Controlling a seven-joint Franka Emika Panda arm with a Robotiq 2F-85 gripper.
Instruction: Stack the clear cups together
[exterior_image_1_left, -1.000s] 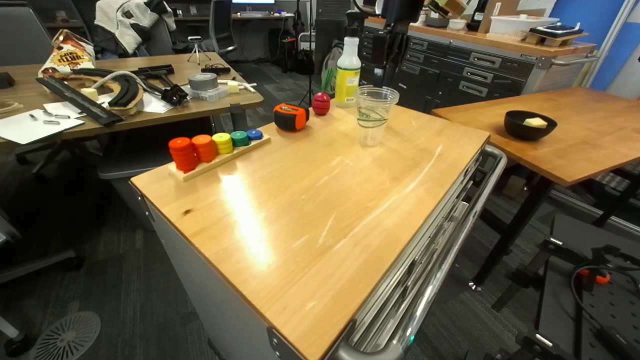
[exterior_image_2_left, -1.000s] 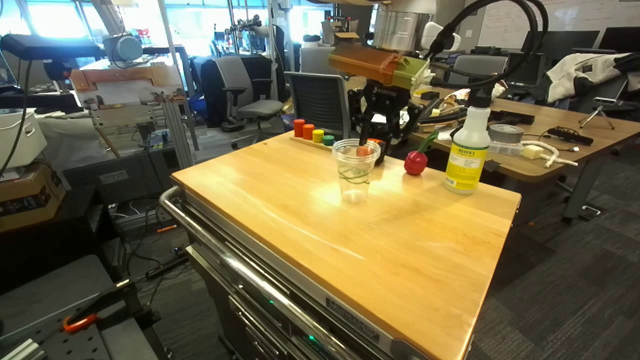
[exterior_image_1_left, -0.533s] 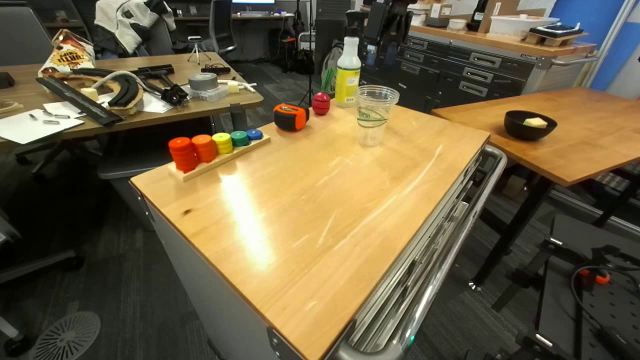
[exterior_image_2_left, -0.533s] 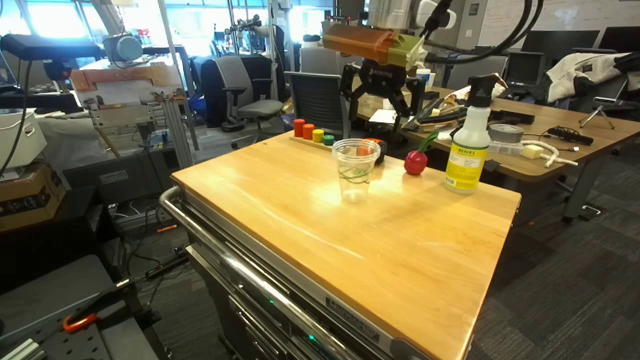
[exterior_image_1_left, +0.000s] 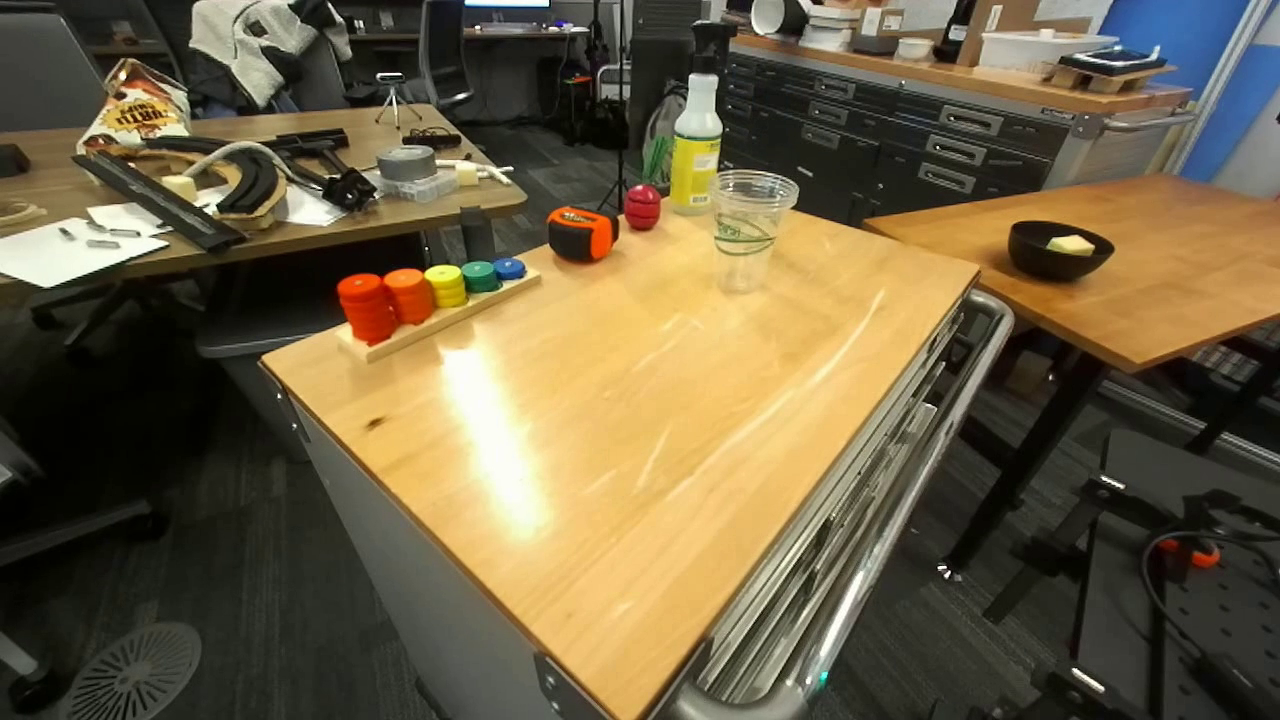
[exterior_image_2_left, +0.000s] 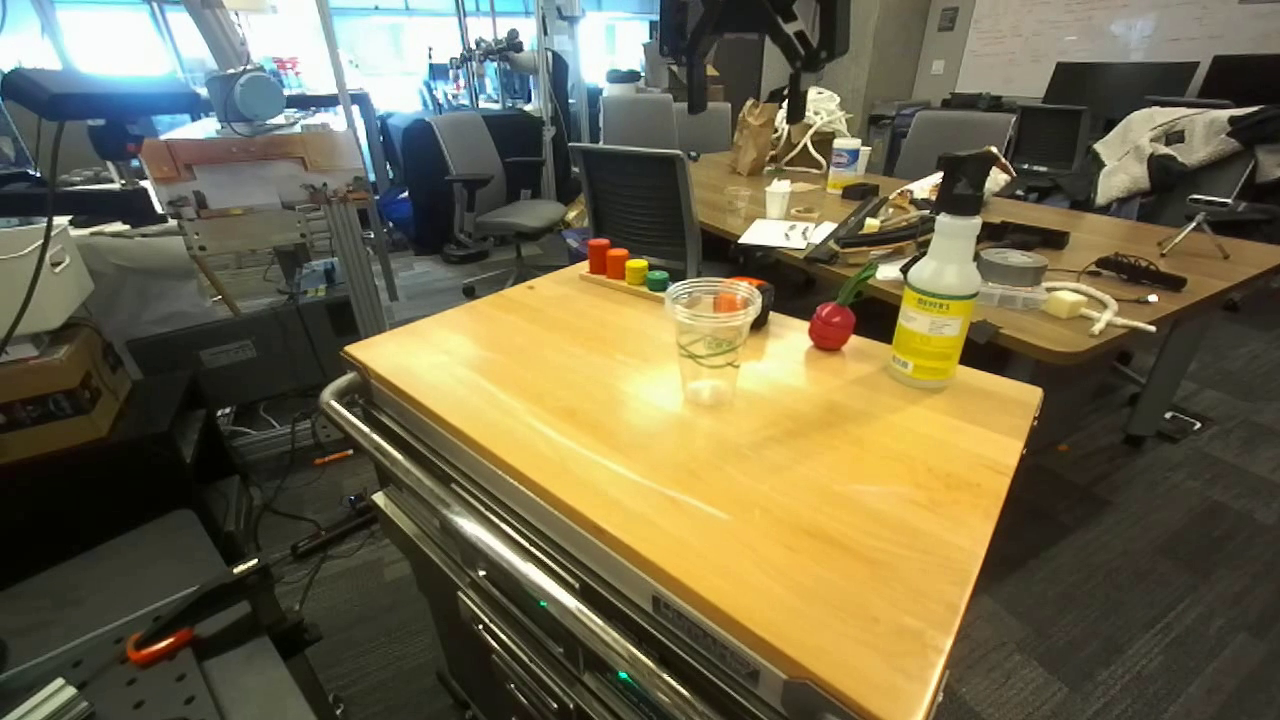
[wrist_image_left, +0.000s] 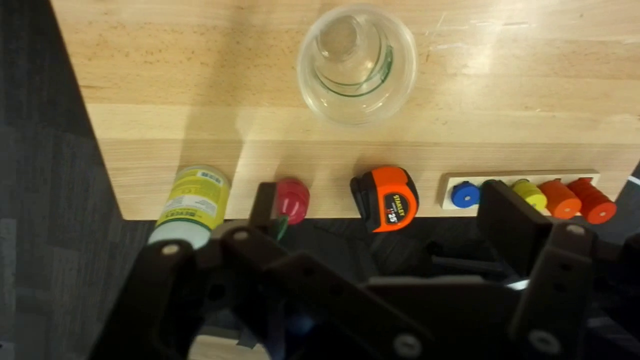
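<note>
The clear cups (exterior_image_2_left: 710, 345) stand upright on the wooden cart top, nested one inside another. Several rims show close together at the top, and a green print shows through the wall. They also stand upright in an exterior view (exterior_image_1_left: 748, 230) and in the wrist view (wrist_image_left: 357, 65), seen from above there. How many cups are nested I cannot tell. My gripper (exterior_image_2_left: 745, 105) is open and empty, high above the cart top. In the wrist view the fingers of my gripper (wrist_image_left: 384, 207) are wide apart with nothing between them, and the cups lie beyond the fingertips.
A yellow spray bottle (exterior_image_2_left: 935, 320), a red radish-like toy (exterior_image_2_left: 831, 326) and an orange-black tape measure (wrist_image_left: 392, 199) stand along one edge. A peg board with colored rings (exterior_image_1_left: 435, 320) stands beyond. A metal handle rail (exterior_image_2_left: 500, 540) runs along the opposite edge.
My gripper has risen away from the cups and out of one exterior view. Its fingers have opened wide since a second ago. The nested cups stay in place.
</note>
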